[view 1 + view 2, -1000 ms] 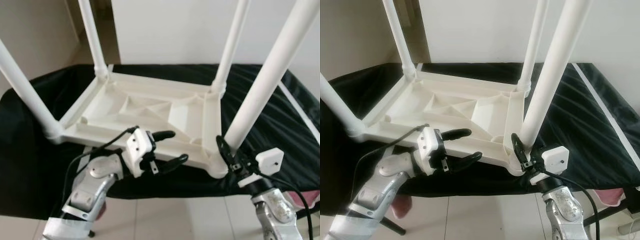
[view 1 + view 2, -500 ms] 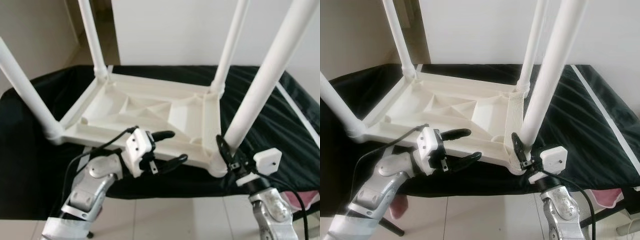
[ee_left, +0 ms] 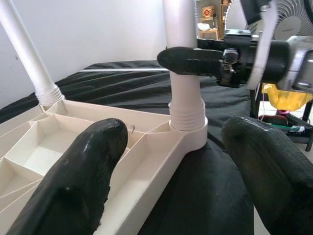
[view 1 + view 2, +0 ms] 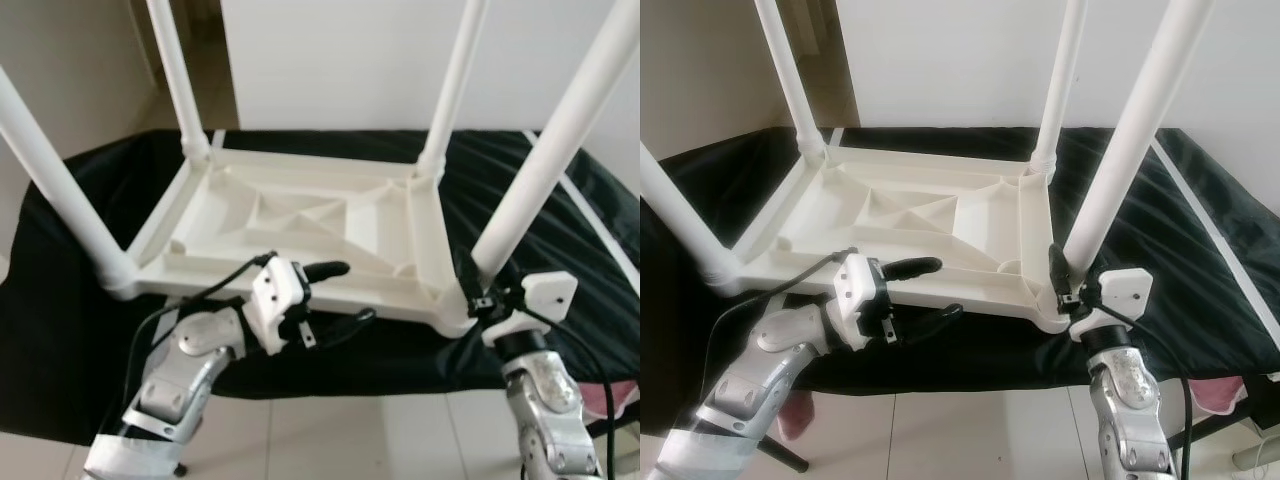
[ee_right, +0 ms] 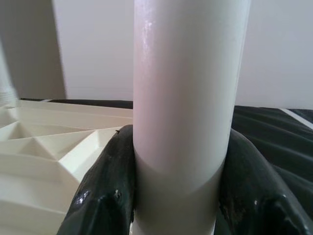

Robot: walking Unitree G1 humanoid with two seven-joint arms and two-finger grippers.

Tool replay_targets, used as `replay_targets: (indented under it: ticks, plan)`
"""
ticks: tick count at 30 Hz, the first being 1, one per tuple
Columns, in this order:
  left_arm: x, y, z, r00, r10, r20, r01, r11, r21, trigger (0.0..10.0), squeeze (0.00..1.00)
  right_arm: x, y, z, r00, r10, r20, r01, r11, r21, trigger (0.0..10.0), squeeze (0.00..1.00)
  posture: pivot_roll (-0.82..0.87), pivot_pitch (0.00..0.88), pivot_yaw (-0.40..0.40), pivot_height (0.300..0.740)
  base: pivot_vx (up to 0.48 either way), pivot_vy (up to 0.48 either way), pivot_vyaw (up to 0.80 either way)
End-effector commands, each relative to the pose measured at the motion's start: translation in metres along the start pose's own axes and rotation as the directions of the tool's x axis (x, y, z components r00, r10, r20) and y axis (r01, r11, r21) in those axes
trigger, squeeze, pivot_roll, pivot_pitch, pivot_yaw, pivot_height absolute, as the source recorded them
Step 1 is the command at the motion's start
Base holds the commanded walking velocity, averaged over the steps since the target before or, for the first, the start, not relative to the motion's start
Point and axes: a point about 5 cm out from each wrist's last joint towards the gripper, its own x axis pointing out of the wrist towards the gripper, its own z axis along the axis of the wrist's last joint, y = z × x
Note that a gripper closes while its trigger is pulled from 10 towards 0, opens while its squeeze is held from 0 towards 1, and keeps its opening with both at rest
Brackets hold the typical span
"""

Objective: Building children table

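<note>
The white children's table (image 4: 300, 225) lies upside down on a black-draped surface (image 4: 560, 210), its near right leg (image 4: 545, 170) clamped low by the right gripper (image 4: 478, 290), while the left gripper (image 4: 335, 295), fingers apart, straddles the near edge.

Upturned white children's table (image 4: 300, 225)
It lies tabletop-down on black cloth, ribbed underside showing, with four round white legs (image 4: 545, 165) standing up.

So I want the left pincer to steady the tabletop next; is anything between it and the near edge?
Nothing visible stands in the way. The left pincer is open at the near rim of the upturned tabletop, with only black cloth beneath. The right pincer grips the near-right leg, off to the side.
</note>
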Motion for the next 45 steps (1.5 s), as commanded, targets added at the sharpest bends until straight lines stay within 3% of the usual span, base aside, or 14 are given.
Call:
replay_targets:
  ticks: [1, 16, 20, 28, 29, 32, 33, 41, 45]
  plan:
    - [0.000, 0.001, 0.003, 1.000, -0.003, -0.007, 0.003, 1.000, 0.026, 10.0, 0.00, -0.024, -0.020, -0.050, 0.946, -0.125, -0.298, 0.123, 0.992, -0.025, 10.0, 0.00, -0.03, 0.058, 0.030, 0.740, 0.000, 0.000, 0.00]
    - [0.002, 0.002, 0.002, 1.000, 0.004, -0.004, -0.004, 1.000, 0.028, 10.0, 0.00, -0.008, -0.038, -0.050, 0.913, -0.304, -0.270, 0.298, 0.952, -0.067, 10.0, 0.00, -0.03, 0.060, 0.025, 0.740, 0.000, 0.000, 0.00]
    - [0.003, 0.003, 0.002, 1.000, 0.006, -0.002, -0.006, 1.000, 0.031, 10.0, 0.00, -0.004, -0.043, -0.049, 0.886, -0.381, -0.265, 0.372, 0.924, -0.086, 10.0, 0.00, -0.03, 0.058, 0.022, 0.740, 0.000, 0.000, 0.00]
    - [0.003, 0.002, 0.002, 1.000, 0.012, 0.001, -0.012, 0.999, 0.031, 10.0, 0.00, -0.011, -0.031, -0.057, 0.861, -0.422, -0.285, 0.434, 0.901, -0.021, 10.0, 0.00, -0.03, 0.058, 0.018, 0.740, 0.000, 0.000, 0.00]
    - [0.003, 0.002, 0.003, 1.000, 0.013, 0.003, -0.013, 0.999, 0.029, 10.0, 0.00, -0.014, -0.025, -0.060, 0.833, -0.463, -0.304, 0.477, 0.878, -0.030, 10.0, 0.00, -0.03, 0.058, 0.016, 0.740, 0.000, 0.000, 0.00]
    - [0.004, 0.002, 0.002, 1.000, 0.013, 0.003, -0.013, 1.000, 0.028, 10.0, 0.00, -0.015, -0.023, -0.061, 0.820, -0.481, -0.310, 0.496, 0.868, -0.035, 10.0, 0.00, -0.03, 0.058, 0.016, 0.740, 0.000, 0.000, 0.00]
    - [0.004, 0.001, 0.002, 1.000, 0.013, 0.005, -0.013, 1.000, 0.026, 10.0, 0.00, -0.014, -0.019, -0.062, 0.795, -0.516, -0.319, 0.533, 0.845, -0.039, 10.0, 0.00, -0.03, 0.058, 0.015, 0.740, 0.000, 0.000, 0.00]
    - [0.005, 0.001, 0.002, 1.000, 0.010, 0.007, -0.010, 1.000, 0.025, 10.0, 0.00, -0.010, -0.017, -0.063, 0.740, -0.575, -0.347, 0.599, 0.799, -0.046, 10.0, 0.00, -0.03, 0.060, 0.014, 0.740, 0.000, 0.000, 0.00]
    - [0.005, 0.001, 0.003, 1.000, 0.012, 0.006, -0.012, 1.000, 0.027, 10.0, 0.00, -0.009, -0.013, -0.064, 0.714, -0.593, -0.373, 0.654, 0.754, 0.054, 10.0, 0.00, -0.03, 0.059, 0.013, 0.740, 0.000, 0.000, 0.00]
